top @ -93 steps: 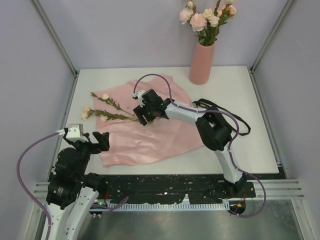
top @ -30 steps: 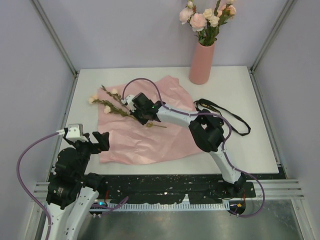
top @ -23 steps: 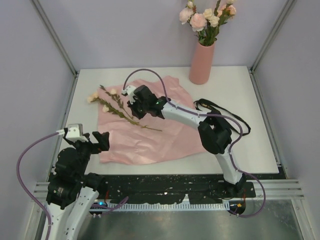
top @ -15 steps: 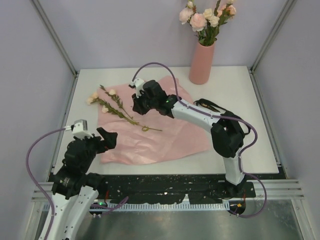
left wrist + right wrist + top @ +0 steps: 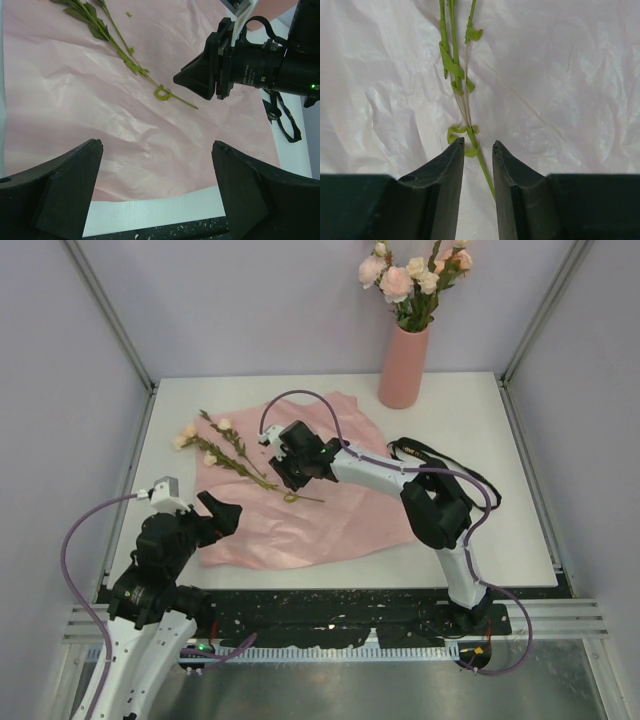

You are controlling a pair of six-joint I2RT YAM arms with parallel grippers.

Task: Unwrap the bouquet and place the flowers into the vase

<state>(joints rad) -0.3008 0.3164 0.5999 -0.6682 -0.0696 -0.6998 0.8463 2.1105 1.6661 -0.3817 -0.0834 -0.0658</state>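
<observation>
Left claw [image 5: 216,513], jaws wide apart, hovers over the near-left corner of the pink paper [image 5: 340,512]. Loose flowers [image 5: 215,445] lie on the paper. The right claw [image 5: 478,143], narrowly parted, hovers above their stems. The vase [image 5: 404,365] stands far right on the tabletop [image 5: 500,470], holding roses [image 5: 410,275].

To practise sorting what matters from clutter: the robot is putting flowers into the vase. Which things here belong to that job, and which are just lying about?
Job: loose flower stems on the pink paper sheet; vase; flowers already in the vase; right gripper, hovering above the stems.
Lying about: pink paper sheet; black ribbon.
</observation>
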